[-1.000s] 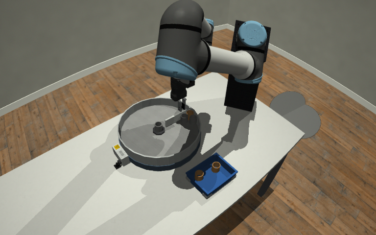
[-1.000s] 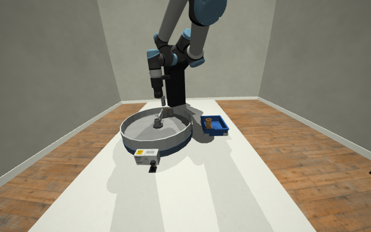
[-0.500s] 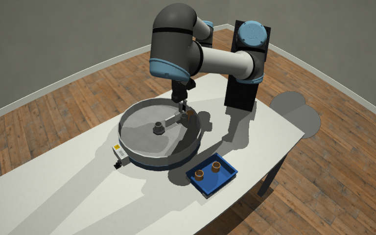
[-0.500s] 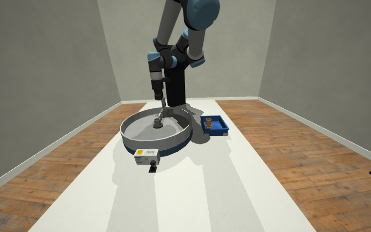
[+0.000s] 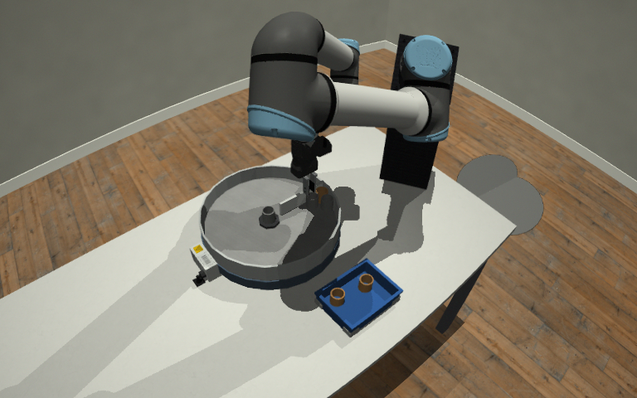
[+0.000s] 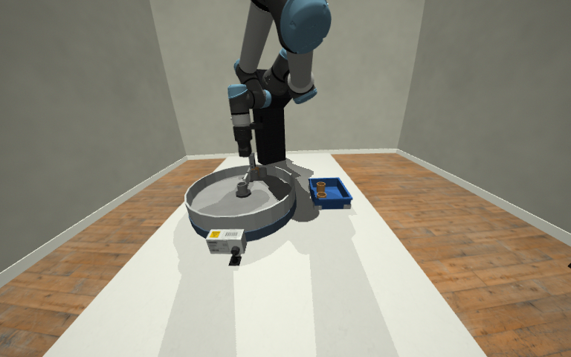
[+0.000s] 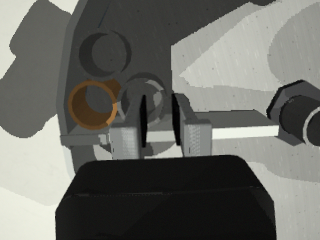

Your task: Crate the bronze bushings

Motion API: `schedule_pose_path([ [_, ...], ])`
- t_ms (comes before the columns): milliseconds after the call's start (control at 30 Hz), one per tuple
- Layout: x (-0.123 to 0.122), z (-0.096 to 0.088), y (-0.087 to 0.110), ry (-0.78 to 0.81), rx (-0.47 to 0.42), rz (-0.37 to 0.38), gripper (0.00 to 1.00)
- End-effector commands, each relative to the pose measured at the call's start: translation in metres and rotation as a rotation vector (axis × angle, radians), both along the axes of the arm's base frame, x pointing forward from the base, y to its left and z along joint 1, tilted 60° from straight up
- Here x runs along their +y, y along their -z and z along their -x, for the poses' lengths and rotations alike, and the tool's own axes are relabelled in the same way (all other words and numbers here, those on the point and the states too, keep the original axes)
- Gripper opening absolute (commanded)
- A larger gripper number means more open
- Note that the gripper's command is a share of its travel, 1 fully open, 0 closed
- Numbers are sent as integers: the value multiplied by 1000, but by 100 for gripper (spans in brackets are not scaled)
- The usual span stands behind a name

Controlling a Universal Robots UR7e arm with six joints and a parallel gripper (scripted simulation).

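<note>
on the white bench (image 5: 117, 300) (image 6: 273, 294) (image 7: 22, 170), a pale box (image 5: 205, 264) (image 6: 225, 245) with a yellow label (image 5: 198, 249) (image 6: 215, 234); beyond, plank flooring (image 5: 563, 290) (image 6: 484, 252) and grey walls (image 5: 117, 55) (image 6: 201, 62) edged by light skirting (image 5: 540, 128) (image 6: 357, 151); beside the bench, overlapping grey discs (image 5: 488, 176).

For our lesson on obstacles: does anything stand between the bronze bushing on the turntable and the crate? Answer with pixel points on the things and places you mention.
Yes: the raised wall of the turntable (image 5: 269, 272) (image 6: 239, 222) stands between the bushing (image 5: 322, 193) (image 7: 75, 106) and the crate (image 5: 334, 318) (image 6: 331, 203).
</note>
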State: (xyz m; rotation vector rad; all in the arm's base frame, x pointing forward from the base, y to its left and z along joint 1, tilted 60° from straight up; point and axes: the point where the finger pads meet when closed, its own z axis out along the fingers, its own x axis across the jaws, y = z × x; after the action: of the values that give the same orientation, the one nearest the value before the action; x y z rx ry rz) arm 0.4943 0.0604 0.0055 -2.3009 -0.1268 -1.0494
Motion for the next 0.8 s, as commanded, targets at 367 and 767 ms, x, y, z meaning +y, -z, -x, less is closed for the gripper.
schedule_pose_path([
  [367, 4, -5, 4, 4, -2, 1, 45],
  [767, 5, -6, 5, 4, -2, 1, 45],
])
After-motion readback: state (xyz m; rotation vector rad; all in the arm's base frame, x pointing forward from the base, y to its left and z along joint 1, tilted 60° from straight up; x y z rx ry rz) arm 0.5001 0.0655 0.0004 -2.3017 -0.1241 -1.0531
